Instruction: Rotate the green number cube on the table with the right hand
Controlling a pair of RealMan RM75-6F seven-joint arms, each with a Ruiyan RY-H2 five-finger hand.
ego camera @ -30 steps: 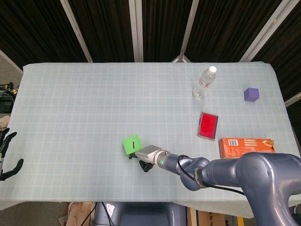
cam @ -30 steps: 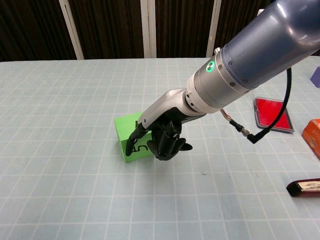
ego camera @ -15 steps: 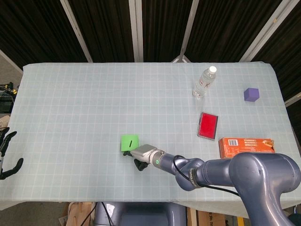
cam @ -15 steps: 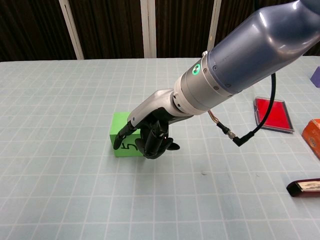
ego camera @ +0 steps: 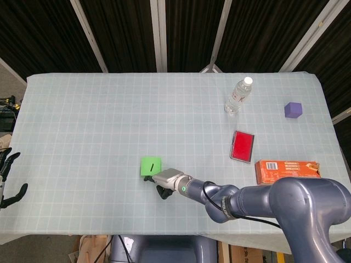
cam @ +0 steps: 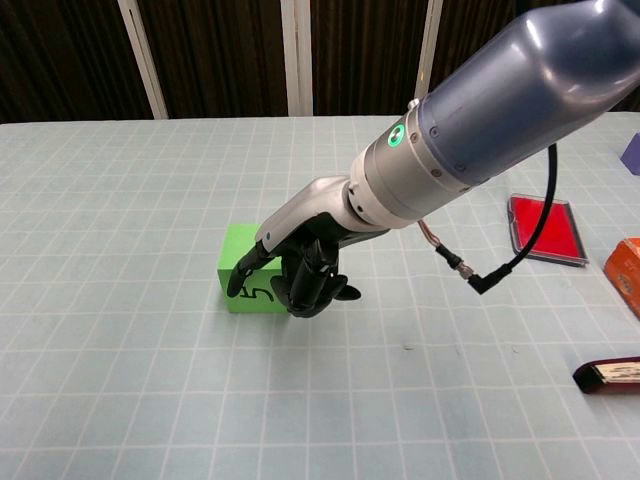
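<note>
Right hand [cam: 305,270] sits low over the tabletop [cam: 120,400], fingers curled down and in against the near-right side of the green number cube [cam: 240,262]. One finger lies across the cube's front face over the printed numeral; the rest bunch at its right corner. Contact looks like a push or light hook. Cannot tell whether it amounts to a true grip, since no finger shows on the far side.

Cube rests flat on the tabletop, a little in front of and left of centre in the head view [ego camera: 151,165], top face showing a "1", edges roughly square with the cloth grid. It is not lifted or tipped.

Judgement on progress: the hand is engaged and the cube is square to the grid, so this reads as mid-turn or near the end of one turn. Amount of rotation is not checkable from these views alone. What is left is probably to finish the twist if needed, then let go and pull the hand clear without dragging the cube.

Left hand [ego camera: 8,183] hangs off the left table edge, fingers apart, holding nothing.

Further right, well apart from the work: orange box [ego camera: 286,170], red case [ego camera: 242,146], water bottle [ego camera: 238,96], purple cube [ego camera: 293,109].
</note>
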